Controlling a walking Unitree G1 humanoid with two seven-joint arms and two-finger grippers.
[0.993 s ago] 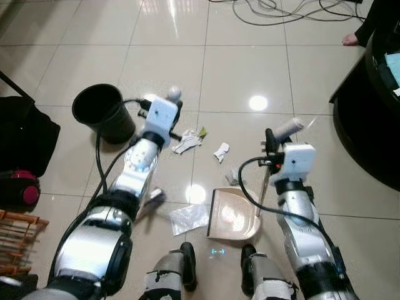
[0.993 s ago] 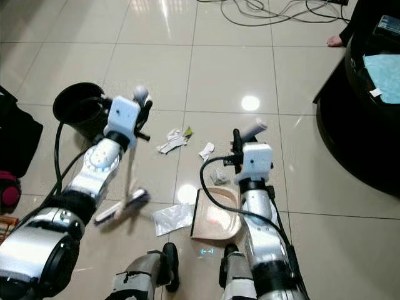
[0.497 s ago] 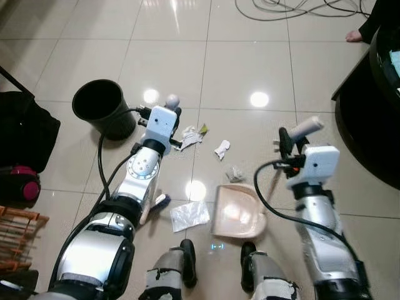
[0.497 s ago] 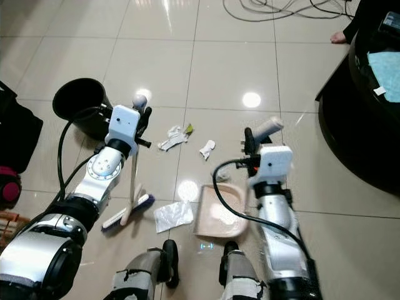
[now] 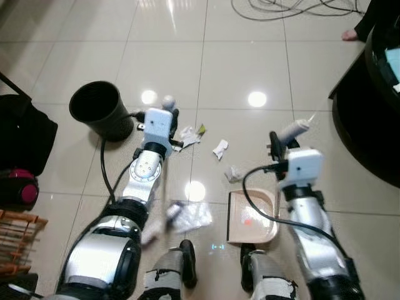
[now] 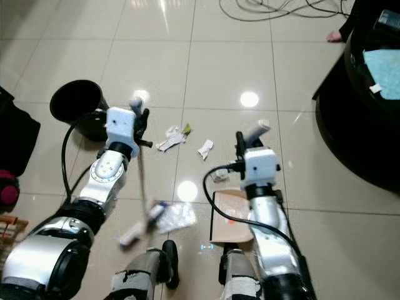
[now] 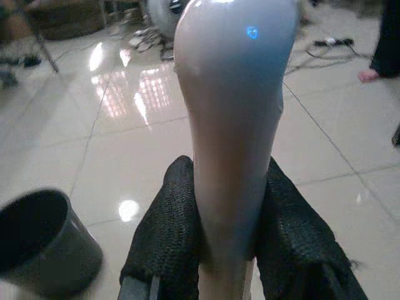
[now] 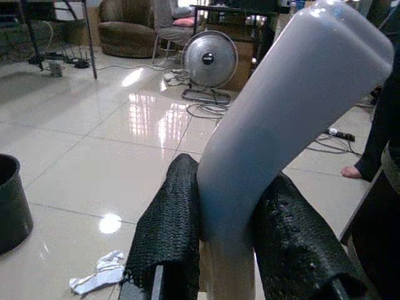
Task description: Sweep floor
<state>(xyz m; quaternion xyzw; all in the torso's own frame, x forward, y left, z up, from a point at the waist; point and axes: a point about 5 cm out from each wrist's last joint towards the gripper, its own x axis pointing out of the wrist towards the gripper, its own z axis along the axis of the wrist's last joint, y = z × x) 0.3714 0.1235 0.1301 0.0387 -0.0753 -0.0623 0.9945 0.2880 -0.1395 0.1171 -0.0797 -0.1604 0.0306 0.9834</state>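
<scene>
On a glossy beige tiled floor, the left gripper is clamped on the pale handle of a broom, its black fingers pressed against both sides of the shaft just below the rounded top. The broom slants down toward the robot's feet, and its blurred brush head lies on the tiles touching the near edge of a clear plastic wrapper. The right gripper is likewise closed around the upright handle of a beige dustpan, whose tray rests flat on the floor just right of the wrapper, its open mouth facing left. A small crumpled scrap sits just beyond the dustpan's far edge; two more white paper scraps and lie farther out, between the two arms. A black waste bin stands upright to the left, near the left gripper. At the far left edge are a black bag and a wooden rack; at the right edge a dark round bench crowds the floor. Cables trail across the tiles at the far side, leaving a wide open stretch of floor between them and the scraps.
</scene>
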